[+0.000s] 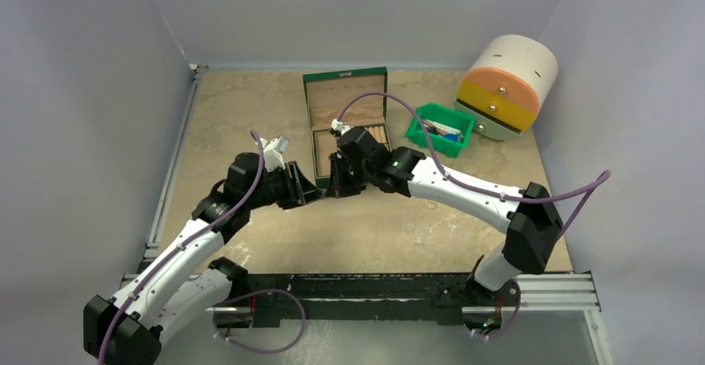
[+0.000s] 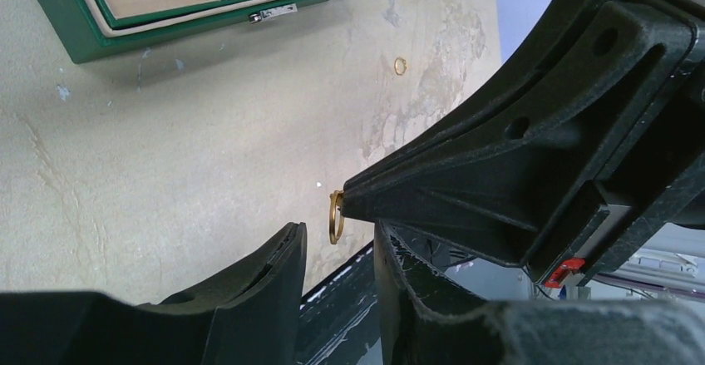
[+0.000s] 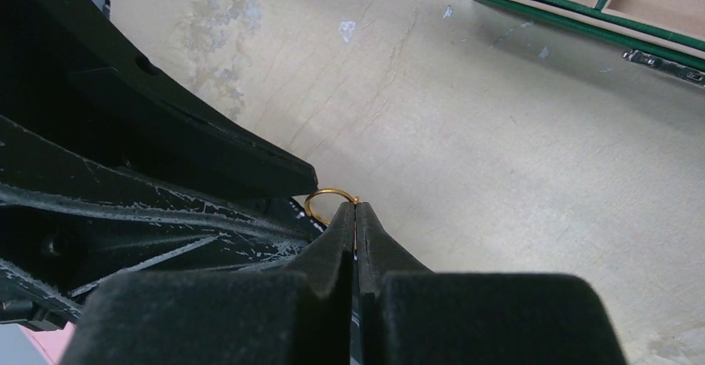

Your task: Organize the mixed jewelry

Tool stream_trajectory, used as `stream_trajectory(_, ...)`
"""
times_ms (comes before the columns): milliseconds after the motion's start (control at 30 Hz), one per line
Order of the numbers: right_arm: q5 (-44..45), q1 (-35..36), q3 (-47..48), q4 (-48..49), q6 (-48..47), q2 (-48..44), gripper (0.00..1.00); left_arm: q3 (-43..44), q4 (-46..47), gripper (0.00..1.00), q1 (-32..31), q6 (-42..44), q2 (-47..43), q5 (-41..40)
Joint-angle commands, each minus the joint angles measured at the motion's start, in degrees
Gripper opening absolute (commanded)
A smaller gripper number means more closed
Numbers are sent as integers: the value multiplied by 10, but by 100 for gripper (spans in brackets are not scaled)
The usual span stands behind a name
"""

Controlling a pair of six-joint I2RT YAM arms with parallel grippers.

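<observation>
A gold ring (image 3: 327, 196) is pinched at its rim by the right gripper (image 3: 356, 209), whose fingertips are pressed together on it, over the bare table (image 1: 249, 107) just in front of the green box (image 2: 75, 42). In the left wrist view the ring shows nearly edge-on, its long axis running up and down the frame. From the right wrist it shows as an arc poking past the fingertips. The left gripper (image 2: 337, 244) crowds in from the opposite side, fingers apart, with the ring just off their tips. A second gold ring (image 2: 400, 66) lies flat on the table, apart. A green bin (image 1: 441, 128) and a round drawer unit (image 1: 507, 86) stand well away.
</observation>
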Motion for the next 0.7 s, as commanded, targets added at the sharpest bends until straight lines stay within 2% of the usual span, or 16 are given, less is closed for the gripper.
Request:
stream_trajectory(0,-5,6,26,-7,-16,0,0,-6,33,34,-3,-8,-2,10)
stream_trajectory(667,-9,9,18,0,-23,-7,0,-6,36,19,-3,-11,6,13)
